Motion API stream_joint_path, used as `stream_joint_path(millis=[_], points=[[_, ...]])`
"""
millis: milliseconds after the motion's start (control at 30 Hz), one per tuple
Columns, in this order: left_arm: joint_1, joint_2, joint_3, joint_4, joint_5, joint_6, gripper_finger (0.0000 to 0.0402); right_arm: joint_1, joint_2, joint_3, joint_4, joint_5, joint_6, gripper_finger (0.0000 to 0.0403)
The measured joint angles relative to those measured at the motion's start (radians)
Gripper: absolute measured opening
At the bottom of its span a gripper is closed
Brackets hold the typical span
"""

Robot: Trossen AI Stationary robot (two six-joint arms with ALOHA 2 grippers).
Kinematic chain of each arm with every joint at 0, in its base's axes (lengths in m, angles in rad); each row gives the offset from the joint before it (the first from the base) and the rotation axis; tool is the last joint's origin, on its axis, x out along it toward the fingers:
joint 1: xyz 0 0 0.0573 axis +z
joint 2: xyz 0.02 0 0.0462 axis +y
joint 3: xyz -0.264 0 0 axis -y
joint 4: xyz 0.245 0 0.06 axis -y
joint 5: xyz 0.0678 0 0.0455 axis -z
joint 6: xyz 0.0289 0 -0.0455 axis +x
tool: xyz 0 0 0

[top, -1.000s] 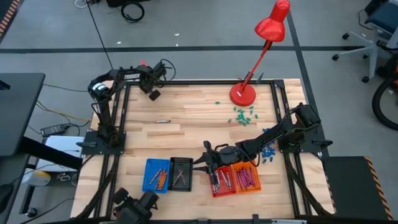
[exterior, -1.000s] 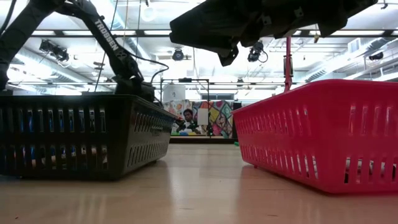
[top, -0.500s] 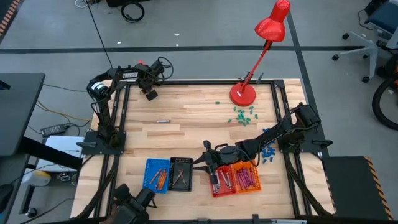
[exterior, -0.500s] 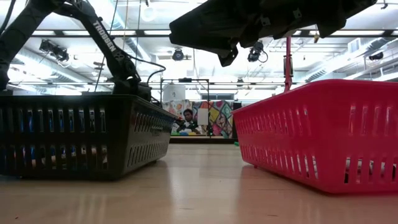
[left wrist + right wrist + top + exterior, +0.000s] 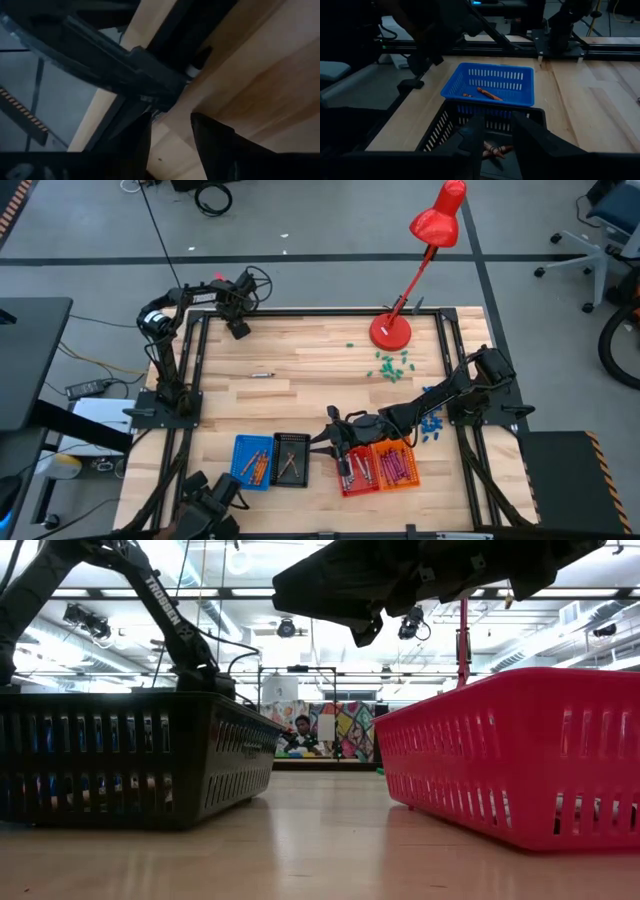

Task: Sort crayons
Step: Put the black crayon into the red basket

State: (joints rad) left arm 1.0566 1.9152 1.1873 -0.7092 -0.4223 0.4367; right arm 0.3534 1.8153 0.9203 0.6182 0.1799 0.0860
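Crayons lie in four small baskets near the table's front edge: blue, black, red and orange. One loose crayon lies flat on the wood at centre left. My right gripper hovers open between the black and red baskets, above their rims; its wrist view shows nothing between the fingers, only the crayons on the black basket's floor. My left gripper is at the table's far left corner, open and holding nothing.
A red desk lamp stands at the far right. Green bits and blue chunks lie scattered on the right side. Black frame rails run along the table's edges. A dark object sits at the near left edge.
My left gripper has drifted a little toward the table's left edge at the far corner. My right gripper has kept still over the baskets.
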Motion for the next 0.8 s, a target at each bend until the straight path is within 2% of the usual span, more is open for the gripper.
stream_joint_path(millis=[300,500,567,700,800], points=[[0.008,0.000,0.000,0.003,0.034,-0.003,0.0155,0.001,0.000,0.000,0.000,-0.020,-0.002,0.0102],[0.022,0.000,0.003,-0.012,0.104,-0.003,0.0155,0.001,0.000,0.000,0.000,-0.024,-0.003,0.0102],[0.015,0.000,0.010,-0.056,0.119,-0.008,0.0155,0.001,0.000,0.000,0.000,-0.024,-0.003,0.0102],[-0.028,0.004,0.050,-0.255,0.157,-0.039,0.0155,0.001,0.000,0.000,0.000,-0.024,-0.011,0.0102],[-0.061,0.003,0.089,-0.313,0.149,-0.054,0.0155,0.001,0.000,0.000,0.001,-0.023,-0.010,0.0102]])
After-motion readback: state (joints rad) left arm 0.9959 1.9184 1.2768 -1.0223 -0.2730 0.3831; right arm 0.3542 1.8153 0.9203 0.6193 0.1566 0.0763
